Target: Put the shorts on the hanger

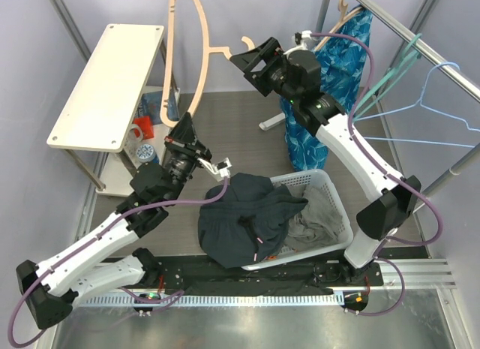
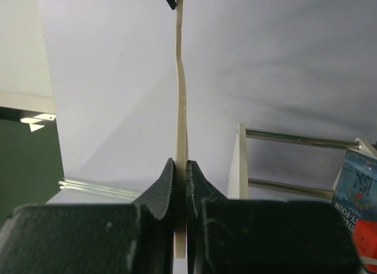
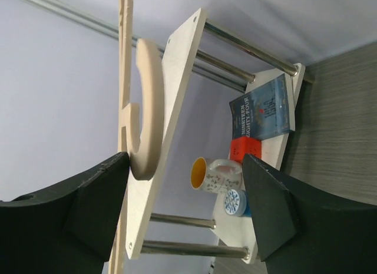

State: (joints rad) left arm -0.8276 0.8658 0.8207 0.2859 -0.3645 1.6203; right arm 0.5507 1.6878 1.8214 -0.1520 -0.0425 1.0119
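- My left gripper (image 1: 184, 127) is clenched on the lower end of the beige wooden hanger (image 1: 205, 34), holding it upright.
- The shorts (image 1: 240, 221) lie crumpled over the near-left rim of the white laundry basket (image 1: 334, 195), well apart from the hanger. Nothing grips them.
- My right gripper (image 1: 251, 62) is released, jaws wide, with the hanger's hook (image 3: 147, 109) just beside one finger.
- I judge the hanger in hand and the draping not yet begun.

The shorts (image 1: 236, 229) drape over the basket (image 1: 339, 203), hiding its near-left rim and part of the grey cloth (image 1: 315, 218). From the left wrist the hanger (image 2: 181, 109) runs off the top edge, and the book (image 2: 358, 188) is cut at the right
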